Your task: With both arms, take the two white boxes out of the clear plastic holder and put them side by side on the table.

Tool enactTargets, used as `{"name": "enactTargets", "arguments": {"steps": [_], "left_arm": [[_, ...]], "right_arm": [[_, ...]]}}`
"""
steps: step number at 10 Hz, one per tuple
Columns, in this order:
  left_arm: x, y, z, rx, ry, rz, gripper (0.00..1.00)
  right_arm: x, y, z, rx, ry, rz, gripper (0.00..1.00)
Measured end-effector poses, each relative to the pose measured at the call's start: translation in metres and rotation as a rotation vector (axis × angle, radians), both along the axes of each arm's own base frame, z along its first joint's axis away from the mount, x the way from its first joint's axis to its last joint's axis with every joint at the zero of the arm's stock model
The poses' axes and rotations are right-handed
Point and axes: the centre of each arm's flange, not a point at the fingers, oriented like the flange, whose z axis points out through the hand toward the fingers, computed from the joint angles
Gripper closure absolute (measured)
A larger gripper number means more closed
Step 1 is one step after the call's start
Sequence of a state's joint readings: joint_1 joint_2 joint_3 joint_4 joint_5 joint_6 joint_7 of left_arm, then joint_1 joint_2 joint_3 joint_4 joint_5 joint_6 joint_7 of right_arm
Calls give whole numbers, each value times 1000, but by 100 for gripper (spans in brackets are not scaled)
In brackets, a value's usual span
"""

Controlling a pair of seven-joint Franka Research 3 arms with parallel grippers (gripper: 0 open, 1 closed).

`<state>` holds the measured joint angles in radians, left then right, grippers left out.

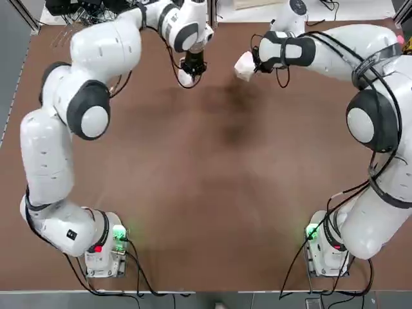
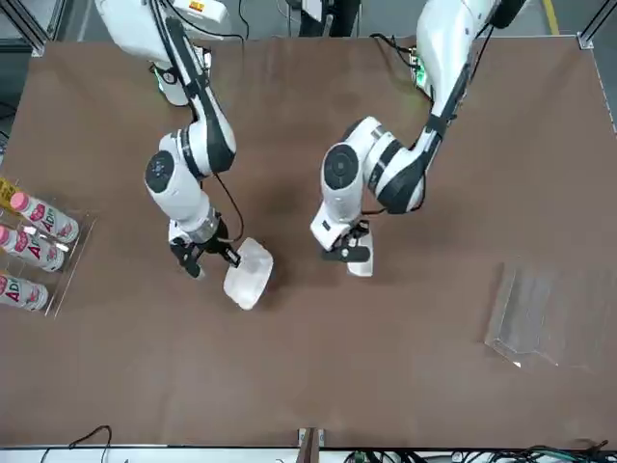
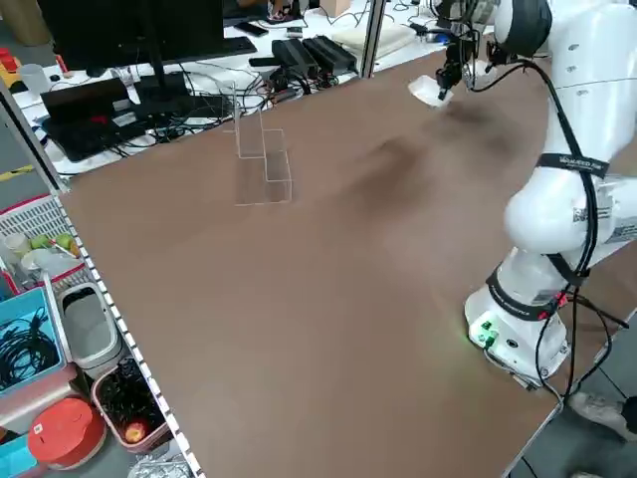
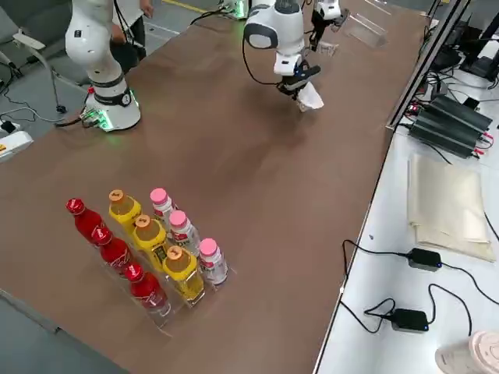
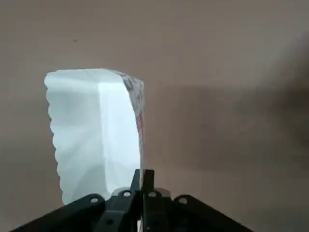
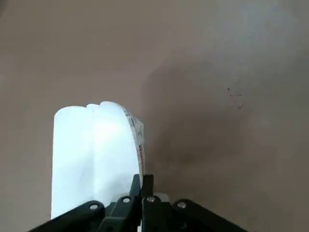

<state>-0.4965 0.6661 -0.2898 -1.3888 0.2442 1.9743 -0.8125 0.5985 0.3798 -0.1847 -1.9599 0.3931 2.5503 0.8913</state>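
Observation:
Two white boxes are out of the clear plastic holder (image 2: pixel 548 313), which stands alone at the table's far left corner (image 3: pixel 261 159). My left gripper (image 1: pixel 192 67) is shut on the edge of one white box (image 1: pixel 186 78), seen close up in the left wrist view (image 5: pixel 91 135) beside the pinched fingers (image 5: pixel 136 180). My right gripper (image 1: pixel 259 58) is shut on the other white box (image 1: pixel 244 66), which hangs tilted to one side of it (image 2: pixel 249 273). Both boxes are over the far middle of the brown table (image 1: pixel 212 193), a short gap apart.
A clear rack of pink-capped, yellow and red bottles (image 4: pixel 148 249) stands at the table's right edge, also seen in the front view (image 2: pixel 29 246). Cables and power bricks lie on a bench beyond the far edge. Both arm bases (image 1: pixel 106 248) sit at the near edge.

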Motion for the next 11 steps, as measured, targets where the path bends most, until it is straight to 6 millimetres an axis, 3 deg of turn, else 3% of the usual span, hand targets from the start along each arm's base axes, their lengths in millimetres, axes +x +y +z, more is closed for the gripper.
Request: {"name": "enactTargets", "arguments": {"steps": [3,6,8,11], "left_arm": [[-29,-50,-14,-80,-3,-10,97],[-78,-112,-70,-159,-19,-17,98],[-92,-131,-91,-191,-24,-8,98],[-95,-140,-99,-239,-44,13,94]], "right_arm": [[9,-23,-1,34,56,-236,98],[25,-45,10,92,83,-524,98],[37,-50,8,140,31,-681,98],[45,-45,-27,194,-33,-866,98]]}}
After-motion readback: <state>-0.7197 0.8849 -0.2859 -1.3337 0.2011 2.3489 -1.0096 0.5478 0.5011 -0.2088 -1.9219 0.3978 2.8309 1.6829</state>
